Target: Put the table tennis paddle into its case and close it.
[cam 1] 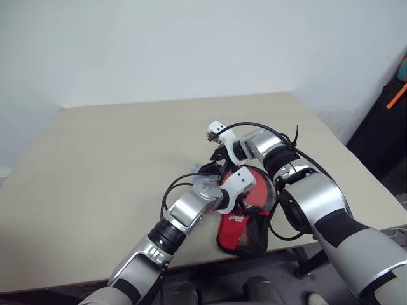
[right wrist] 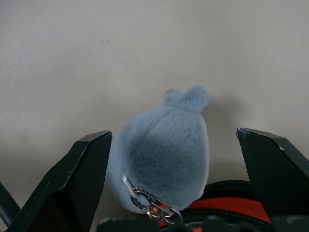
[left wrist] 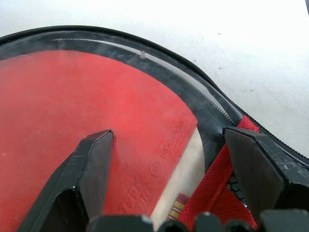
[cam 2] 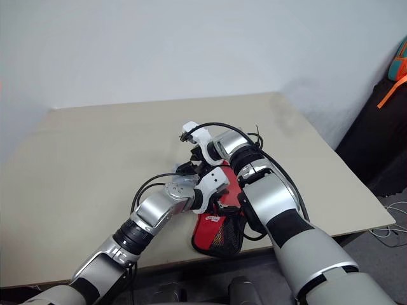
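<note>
Nearest the front edge of the beige table (cam 1: 95,190) lay the case (cam 1: 245,236), its mesh half with red print hanging close to that edge. The table tennis paddle (left wrist: 72,111) sat inside it, red rubber face up, with the black zipped rim of the case curving round the blade. In the left wrist view a strip of pale wood showed where the rubber ended.

The left gripper (left wrist: 169,174) stood over the paddle with its two black fingers spread well apart, one above the red face, the other by the case's rim and red lining. It clasped nothing that I could see.

Just beyond, the right gripper (right wrist: 176,169) hung over the far end of the case, fingers wide apart and empty. Between them lay a small fluffy blue charm (right wrist: 161,147), clipped by a metal clasp (right wrist: 152,205) to the case's zip.
</note>
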